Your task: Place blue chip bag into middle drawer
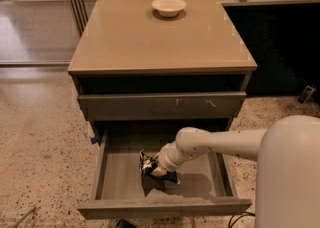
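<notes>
Camera view, items logged as I see them, nearest first.

1. Large rounded white robot body and arm [225, 142], lower right. The arm reaches leftward and down into the open drawer.
2. Wide shallow grey middle drawer [120, 179], handleless and pulled fully out. Its plain front panel is nearest me and its flat grey inside is exposed.
3. Gripper [159, 168], low inside the drawer near the centre of its floor. I cannot tell whether it is gripping or released.
4. Small crinkled dark-blue foil chip bag [146, 162] with white print. It is inside the middle drawer, at the gripper's tip on its left side and touching it.
5. Grey drawer front with pale scratch marks [160, 106], closed, directly above the open drawer.
6. Tan glossy cabinet top [150, 42].
7. Small round white bowl [169, 6], standing upright near the far edge of the top.
8. Speckled stone floor [40, 137], to the left of the cabinet.
</notes>
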{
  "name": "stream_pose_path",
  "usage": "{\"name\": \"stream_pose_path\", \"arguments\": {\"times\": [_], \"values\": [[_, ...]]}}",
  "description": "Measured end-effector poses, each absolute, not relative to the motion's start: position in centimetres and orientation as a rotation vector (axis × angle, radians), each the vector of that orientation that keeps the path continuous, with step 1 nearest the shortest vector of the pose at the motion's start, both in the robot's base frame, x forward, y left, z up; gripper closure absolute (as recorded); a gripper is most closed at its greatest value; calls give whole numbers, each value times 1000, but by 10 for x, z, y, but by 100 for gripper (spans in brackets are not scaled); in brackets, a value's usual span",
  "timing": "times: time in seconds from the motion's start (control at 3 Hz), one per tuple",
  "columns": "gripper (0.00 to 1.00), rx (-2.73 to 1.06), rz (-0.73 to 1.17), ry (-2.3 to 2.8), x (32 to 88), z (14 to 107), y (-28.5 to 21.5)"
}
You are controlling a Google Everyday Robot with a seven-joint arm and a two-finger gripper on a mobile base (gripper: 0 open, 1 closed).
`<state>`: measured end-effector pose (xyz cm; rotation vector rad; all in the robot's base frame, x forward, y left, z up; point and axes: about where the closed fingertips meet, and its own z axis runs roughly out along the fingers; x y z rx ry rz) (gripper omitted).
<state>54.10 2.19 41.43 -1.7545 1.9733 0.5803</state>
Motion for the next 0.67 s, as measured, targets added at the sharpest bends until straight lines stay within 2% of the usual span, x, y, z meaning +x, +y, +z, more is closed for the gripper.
{"name": "stream_pose_path", "arguments": {"times": [0.33, 0.67], "values": [[50, -1755, 580, 1973, 541, 414, 22], [27, -1755, 580, 1973, 541, 414, 22]]}}
